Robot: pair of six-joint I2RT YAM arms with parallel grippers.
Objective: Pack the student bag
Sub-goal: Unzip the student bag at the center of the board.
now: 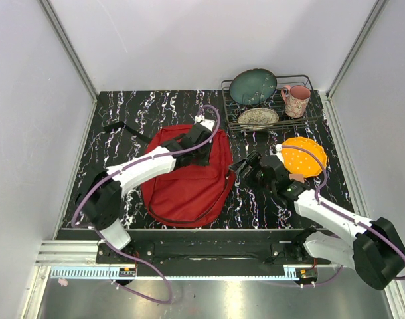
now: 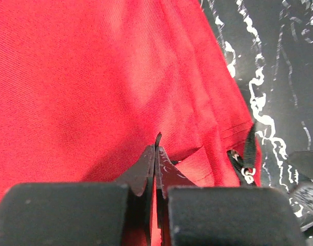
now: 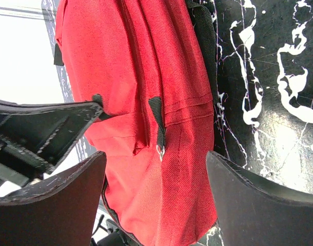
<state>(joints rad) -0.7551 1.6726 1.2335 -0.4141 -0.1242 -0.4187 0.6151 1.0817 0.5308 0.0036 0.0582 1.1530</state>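
Student bag (image 1: pixel 182 189), one, lies flat on the black marbled table (image 1: pixel 123 113), in front of the left arm. Left gripper (image 2: pixel 155 154) is pinched tight on a black zip pull near the middle of the bag, probably to lift or steady the cloth. Right gripper (image 3: pixel 155 159) stands with fingers apart at the bag's right edge, seemingly ready to take a strap or zip. Beyond, one wire rack (image 1: pixel 314 114) carries one teal bowl (image 1: pixel 253 86), one patterned plate (image 1: pixel 258 118) and one pink mug (image 1: pixel 296 100). One orange disc (image 1: pixel 303 156) lies near it.
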